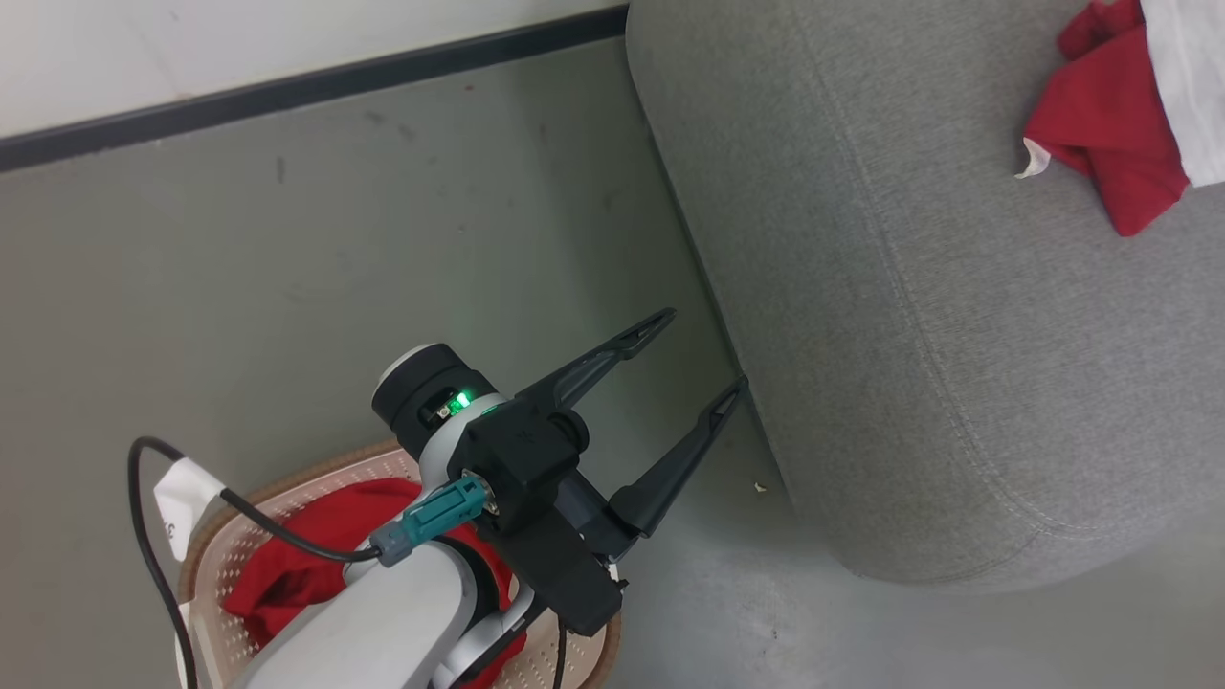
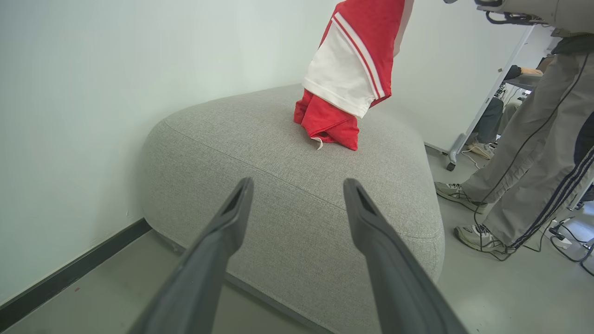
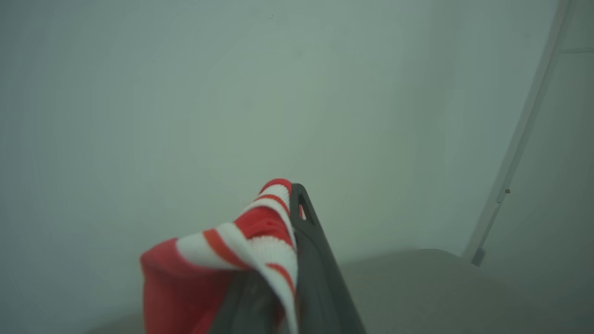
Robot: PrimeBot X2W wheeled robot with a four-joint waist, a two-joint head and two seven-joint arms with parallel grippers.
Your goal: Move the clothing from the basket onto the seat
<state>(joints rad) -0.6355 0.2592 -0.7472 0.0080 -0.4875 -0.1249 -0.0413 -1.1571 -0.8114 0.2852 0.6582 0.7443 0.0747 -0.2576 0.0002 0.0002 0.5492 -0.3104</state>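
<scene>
My left claw stands wide open, its two long dark fingers splayed well apart in a V. Just behind the claw sits my black wrist block with a green light glowing beside it, and behind that my pale grey forearm. My right claw is clamped tight, its fingers pressed together on a red fabric garment with white stripes, which bunches against the fingers' left side.

The left claw, dark fingers spread wide, points at the rounded grey fabric seat. A red-and-white striped garment hangs down, its bottom resting there. A person's trousered legs stand beside.
</scene>
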